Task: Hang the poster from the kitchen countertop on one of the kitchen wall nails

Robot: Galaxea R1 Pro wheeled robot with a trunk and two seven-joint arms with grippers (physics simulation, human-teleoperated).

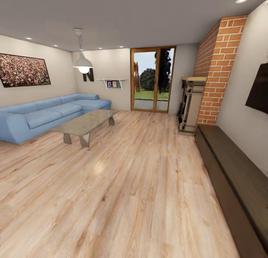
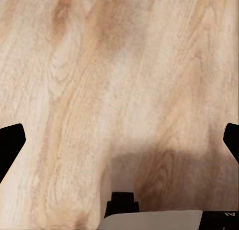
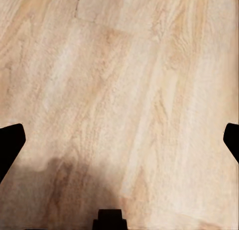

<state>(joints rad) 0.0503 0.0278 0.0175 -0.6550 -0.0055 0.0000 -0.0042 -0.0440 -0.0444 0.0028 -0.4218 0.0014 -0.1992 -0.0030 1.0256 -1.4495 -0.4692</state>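
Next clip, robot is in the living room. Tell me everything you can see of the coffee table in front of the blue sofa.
The coffee table is low and long, with a thin rectangular top that looks like pale, glossy glass or stone and reflects the room's light. Under it show angular grey legs that slant inward, two near the close end and one near the far end. It stands level on the wooden floor, beside the blue sofa with a gap between them. Its top looks bare, and nothing but the floor touches it.

Bright even render, lit pendant lamp (image 1: 83,62), floor (image 1: 123,183) sheen, wide-angle stretch at edges
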